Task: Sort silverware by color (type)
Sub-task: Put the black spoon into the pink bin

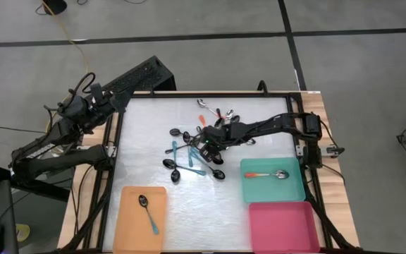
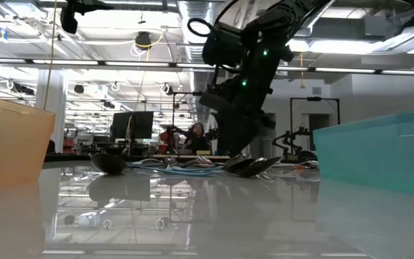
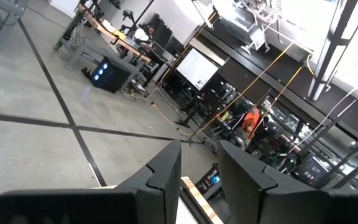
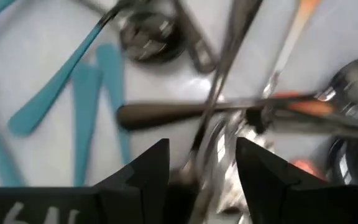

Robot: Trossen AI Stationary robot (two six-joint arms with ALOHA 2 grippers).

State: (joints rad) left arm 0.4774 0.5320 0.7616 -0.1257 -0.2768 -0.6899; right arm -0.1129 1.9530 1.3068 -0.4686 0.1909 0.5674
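Near the middle of the white desk (image 1: 154,127) lies the pile of spoons (image 1: 196,152), a tangle of teal-blue, orange-red and plain metal handles with dark shiny bowls. Reaching in from the far right corner, the right arm has its right hand (image 1: 208,141) down in that pile. Seen from its wrist, the two dark fingers (image 4: 143,169) stand spread apart with a thin metal handle (image 4: 219,81) running between them; whether they touch it cannot be told. Beside that handle lie several teal handles (image 4: 73,68), a dark handle (image 4: 166,113) lying crosswise, and an orange-red handle (image 4: 300,15).

Two spoons lie apart from the pile. One with a teal handle (image 1: 147,213) rests in the orange tray (image 1: 129,233) at the near left of the desk. One with an orange-red handle (image 1: 265,174) rests in the teal tray (image 1: 294,190) at the near right. Just in front of the teal tray sits a pink tray (image 1: 284,226). A few more spoons (image 1: 217,113) lie scattered toward the far edge.

Off the desk's far left corner, the left arm waits with its left hand (image 3: 199,180) raised and pointing out over the floor (image 3: 30,137), its fingers set partly apart and holding nothing.
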